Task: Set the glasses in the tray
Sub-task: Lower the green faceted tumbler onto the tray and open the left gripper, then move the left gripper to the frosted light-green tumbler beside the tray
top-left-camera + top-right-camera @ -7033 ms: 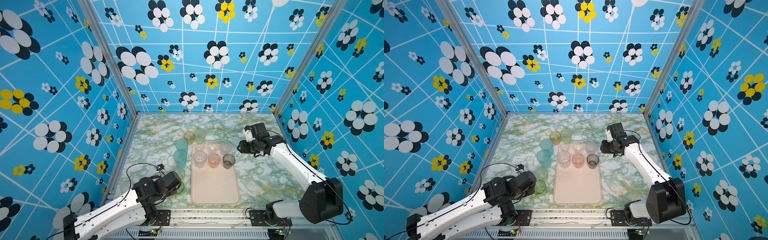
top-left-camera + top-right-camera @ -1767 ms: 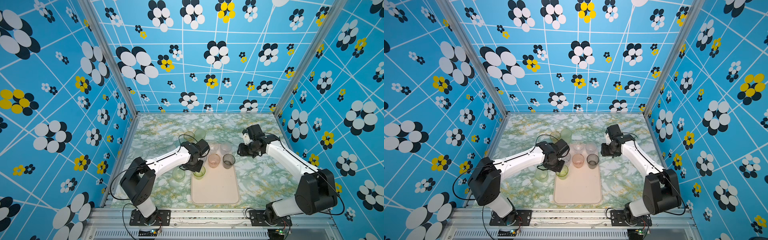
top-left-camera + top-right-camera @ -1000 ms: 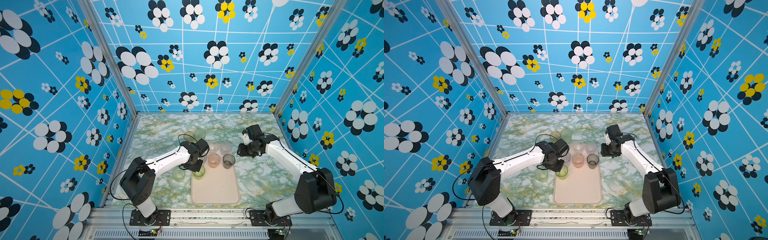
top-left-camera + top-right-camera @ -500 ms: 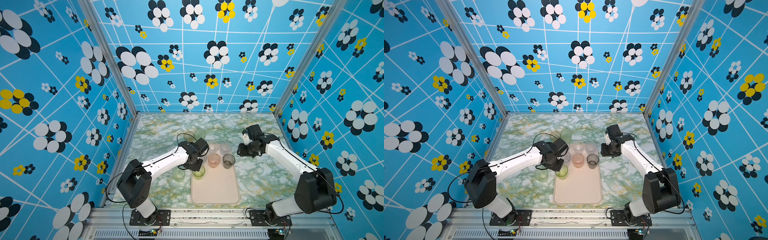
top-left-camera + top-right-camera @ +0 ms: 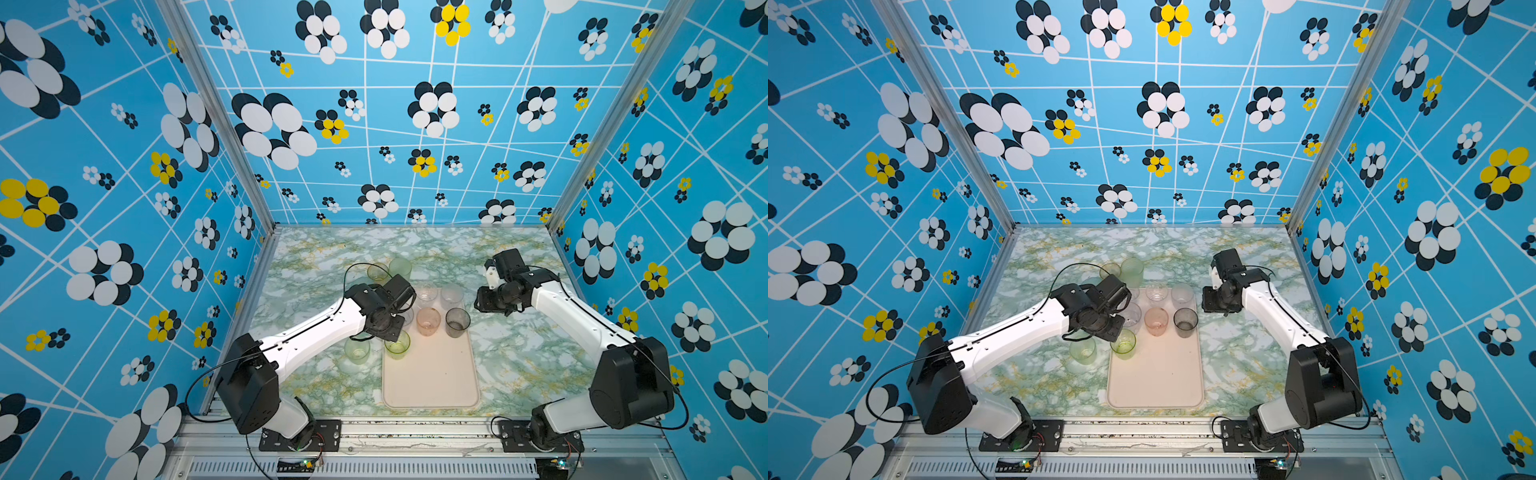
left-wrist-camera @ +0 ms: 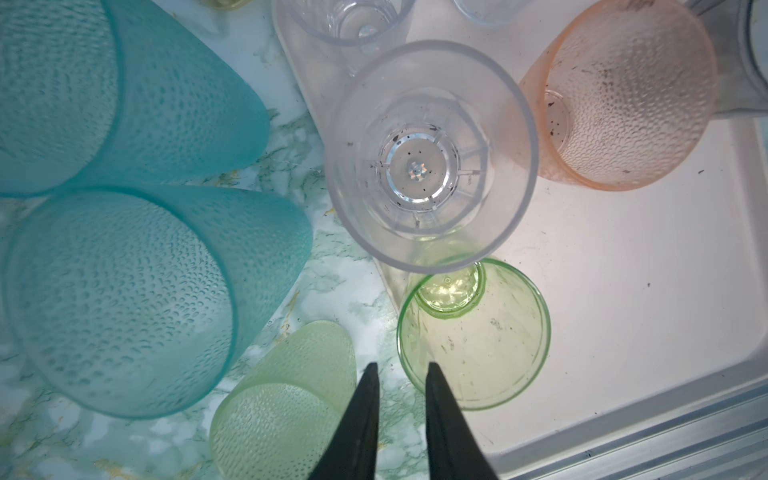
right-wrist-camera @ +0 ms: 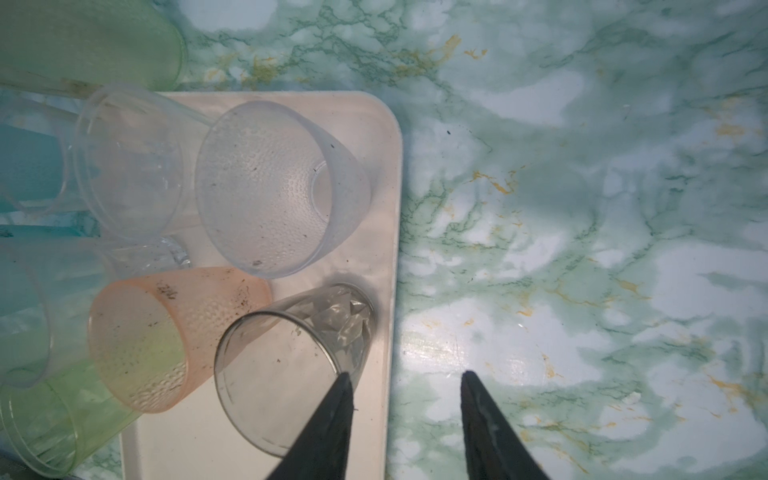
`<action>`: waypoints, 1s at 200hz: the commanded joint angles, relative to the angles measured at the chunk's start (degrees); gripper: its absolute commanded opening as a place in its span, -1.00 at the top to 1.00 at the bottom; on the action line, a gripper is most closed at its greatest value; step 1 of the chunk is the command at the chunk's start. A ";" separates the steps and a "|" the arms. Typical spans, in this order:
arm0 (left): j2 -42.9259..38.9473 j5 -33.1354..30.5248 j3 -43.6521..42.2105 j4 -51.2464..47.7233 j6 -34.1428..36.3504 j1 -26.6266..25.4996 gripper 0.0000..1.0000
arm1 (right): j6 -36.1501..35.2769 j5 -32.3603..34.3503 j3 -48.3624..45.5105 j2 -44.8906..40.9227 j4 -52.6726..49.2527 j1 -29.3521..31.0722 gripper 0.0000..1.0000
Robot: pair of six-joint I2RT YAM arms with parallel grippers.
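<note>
The cream-pink tray (image 5: 432, 374) (image 5: 1156, 374) holds a green glass (image 5: 397, 344) (image 6: 473, 332), a pink one (image 5: 428, 321), a smoky grey one (image 5: 457, 322) (image 7: 274, 374) and several clear ones (image 5: 451, 293). On the table to its left stand a pale green glass (image 5: 357, 351) (image 6: 282, 399) and two teal glasses (image 6: 116, 299). An amber glass (image 5: 377, 272) and a green one (image 5: 400, 268) stand behind. My left gripper (image 6: 401, 365) hangs between the two green glasses, jaws slightly apart and empty. My right gripper (image 7: 407, 376) is open over the tray's right rim.
The marble tabletop (image 5: 519, 357) stretches right of the tray and behind it. Patterned blue walls close in the left, right and back. A metal rail (image 5: 415, 428) runs along the front edge. The left arm (image 5: 316, 332) reaches across the near left of the table.
Seven seconds ago the left gripper held the green glass at the front left; that glass now stands in the tray. Over the last second the left arm shifted left; the right arm is still.
</note>
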 commanded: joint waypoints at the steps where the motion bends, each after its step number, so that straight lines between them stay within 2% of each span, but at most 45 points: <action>1: -4.08 -2.76 -1.39 -3.08 -1.08 -0.25 0.55 | 1.02 -0.13 -0.97 -1.91 -0.76 -0.28 0.10; 33: -8.91 -3.41 -4.01 -5.16 -4.11 -0.08 0.56 | 1.29 -0.95 -1.24 -2.29 -0.39 -0.24 0.10; 67: -15.36 -3.65 -8.64 -7.93 -10.42 0.09 0.56 | 1.13 -1.41 -1.45 -2.48 -0.15 -0.25 0.10; 103: -22.41 -3.32 -13.76 -10.20 -15.50 2.14 0.56 | 1.02 -2.24 -1.11 -2.19 0.36 -0.26 0.10; 148: -26.51 -0.44 -18.65 -8.72 -16.04 7.94 0.56 | 0.59 -3.12 -0.71 -1.22 0.65 -0.15 0.12; 200: -25.19 2.34 -20.75 -5.47 -14.21 12.28 0.56 | -0.02 -3.38 -0.62 -0.82 0.82 -0.17 0.12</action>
